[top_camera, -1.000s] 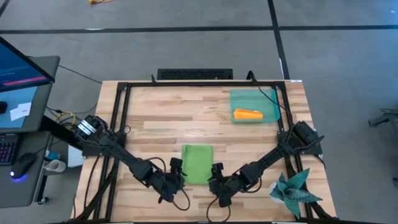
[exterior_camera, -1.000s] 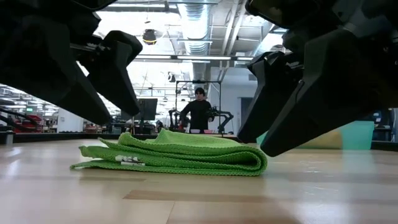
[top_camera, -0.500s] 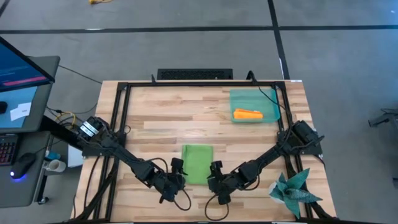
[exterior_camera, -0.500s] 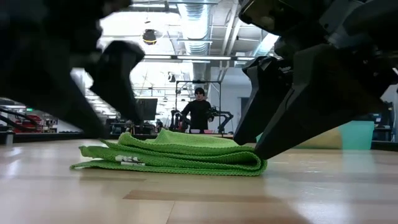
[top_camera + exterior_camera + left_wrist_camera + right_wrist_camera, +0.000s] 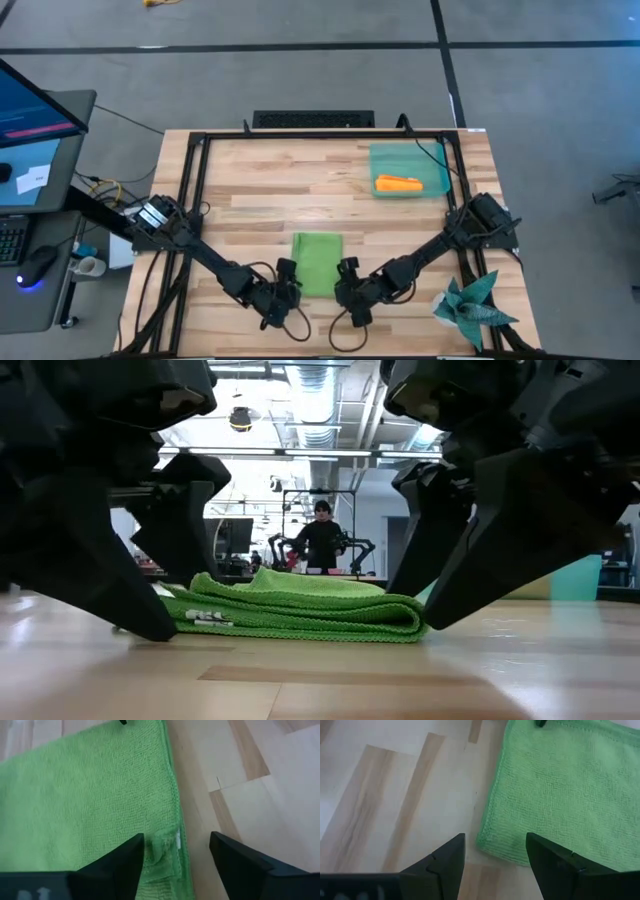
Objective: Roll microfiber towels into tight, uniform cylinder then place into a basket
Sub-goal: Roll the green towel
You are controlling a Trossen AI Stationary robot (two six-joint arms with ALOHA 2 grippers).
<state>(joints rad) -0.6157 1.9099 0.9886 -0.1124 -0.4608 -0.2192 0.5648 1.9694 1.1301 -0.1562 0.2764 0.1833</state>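
The lime green towel [image 5: 317, 262] lies folded in several layers, flat on the table near its front edge; it also shows in the low view [image 5: 290, 610]. My left gripper [image 5: 286, 287] is open and low at its near left corner [image 5: 172, 845], one finger over the cloth and one over bare wood. My right gripper [image 5: 346, 282] is open and low at the near right corner [image 5: 492, 842], astride it in the same way. The orange towel [image 5: 398, 184] lies rolled in the teal-green basket [image 5: 432, 160] at the far right. My left gripper slants down from the near left, and its near fingertip [image 5: 160, 628] reaches table level at the towel's left edge; I cannot tell whether it touches the cloth. My right gripper slants down from the near right, with a fingertip [image 5: 432, 622] right beside the towel's folded edge [image 5: 415, 622]; I cannot tell whether it touches.
A dark teal spiky star-shaped plant stands at the table's near right corner. A black frame rail [image 5: 320, 135] runs round the table. A person [image 5: 320, 540] stands in the room beyond the far edge. Bare wood lies between the towel and the basket.
Both grippers have come down toward the table at the green towel's near corners. The left has gone lower and closer to the left edge, the right a little toward the towel's folded right edge. The towel has stayed where it was.
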